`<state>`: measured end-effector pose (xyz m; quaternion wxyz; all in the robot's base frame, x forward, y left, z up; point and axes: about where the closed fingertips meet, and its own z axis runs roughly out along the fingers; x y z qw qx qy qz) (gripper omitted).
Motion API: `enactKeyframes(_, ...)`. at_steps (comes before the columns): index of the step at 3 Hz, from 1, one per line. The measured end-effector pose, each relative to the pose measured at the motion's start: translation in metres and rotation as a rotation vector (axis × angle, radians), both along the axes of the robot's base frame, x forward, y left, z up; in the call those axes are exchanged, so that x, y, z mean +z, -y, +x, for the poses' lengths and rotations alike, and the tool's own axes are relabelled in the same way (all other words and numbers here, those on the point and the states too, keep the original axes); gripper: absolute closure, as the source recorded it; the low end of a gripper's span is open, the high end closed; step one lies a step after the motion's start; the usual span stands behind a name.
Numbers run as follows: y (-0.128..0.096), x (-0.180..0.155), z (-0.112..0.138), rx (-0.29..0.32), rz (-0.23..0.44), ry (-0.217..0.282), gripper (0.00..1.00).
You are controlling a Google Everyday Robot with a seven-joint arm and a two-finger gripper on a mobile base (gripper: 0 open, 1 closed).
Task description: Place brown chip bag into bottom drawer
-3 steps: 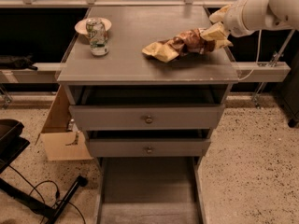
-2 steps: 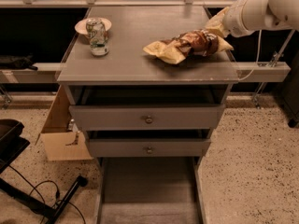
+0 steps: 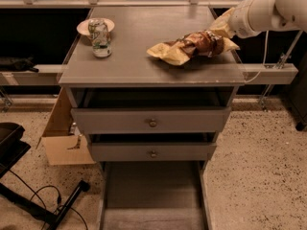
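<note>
The brown chip bag [image 3: 192,47] lies crinkled on the right part of the grey cabinet top [image 3: 144,66]. Its right end is raised off the top and its left end rests on it. My gripper [image 3: 221,28] is at the bag's right end, at the tip of the white arm that comes in from the upper right, and is shut on that end. The arm hides most of the fingers. The bottom drawer [image 3: 153,190] is pulled out below the cabinet, and its flat grey floor shows with nothing in it.
A green-and-white soda can [image 3: 100,37] stands at the top's back left, in front of a small plate [image 3: 85,27]. The two upper drawers [image 3: 152,122] stand slightly ajar. A cardboard box [image 3: 62,143] sits on the floor at the left, with black stand legs and cable [image 3: 48,205] nearby.
The gripper has stayed in place at the bag's right end. The bag's left end has stayed on the top.
</note>
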<state>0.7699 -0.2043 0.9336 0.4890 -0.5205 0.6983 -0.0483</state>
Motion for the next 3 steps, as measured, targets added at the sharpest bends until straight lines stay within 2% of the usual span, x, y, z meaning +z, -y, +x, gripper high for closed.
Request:
enactKeyframes(1,0.0,0.0,0.0,0.0,0.0,0.0,0.81)
enactKeyframes(2,0.0,0.018,-0.008,0.044,-0.1,-0.004,0.5)
enactKeyframes(3,0.006,0.037,-0.023,0.101,-0.252,-0.047,0.27)
